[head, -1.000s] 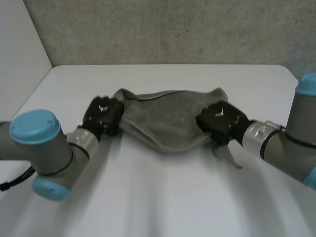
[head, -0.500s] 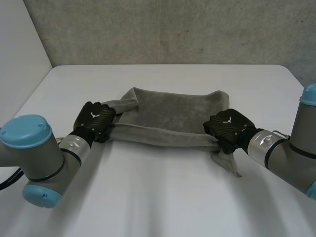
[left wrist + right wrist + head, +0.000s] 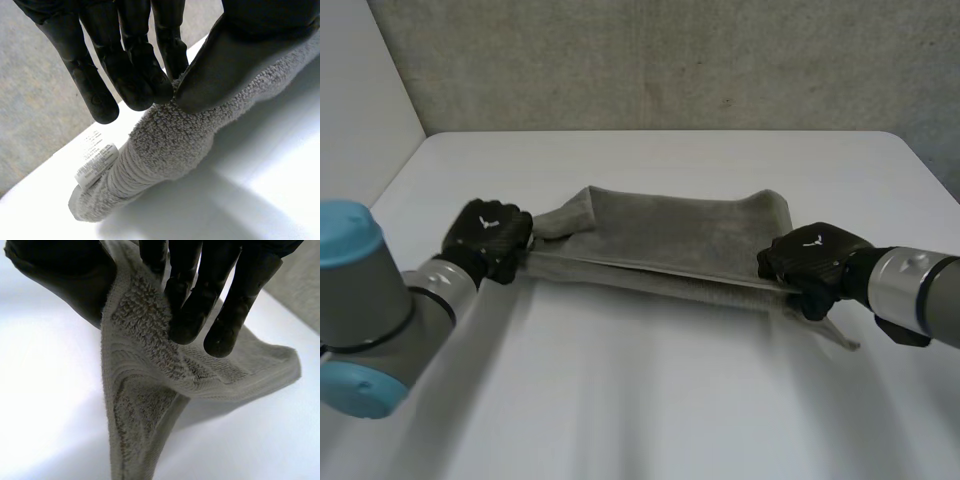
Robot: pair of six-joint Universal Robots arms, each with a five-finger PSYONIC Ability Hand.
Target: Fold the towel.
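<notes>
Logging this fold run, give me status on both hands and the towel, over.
Left robot hand pinching towel at its left end. Right robot hand pinching the right end. Towel stretched taut between them. Nothing blocking the fold.

A white table point(image 3: 650, 400) with rounded far corners fills the foreground, softly lit. Behind it stands a rough, speckled grey wall point(image 3: 670, 60); a smooth pale panel point(image 3: 360, 90) meets it at the left.

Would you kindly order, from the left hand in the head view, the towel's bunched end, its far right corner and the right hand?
1. Bunched end, beside the left hand.
2. Far right corner, across the towel.
3. Right hand, at the near right edge.
</notes>
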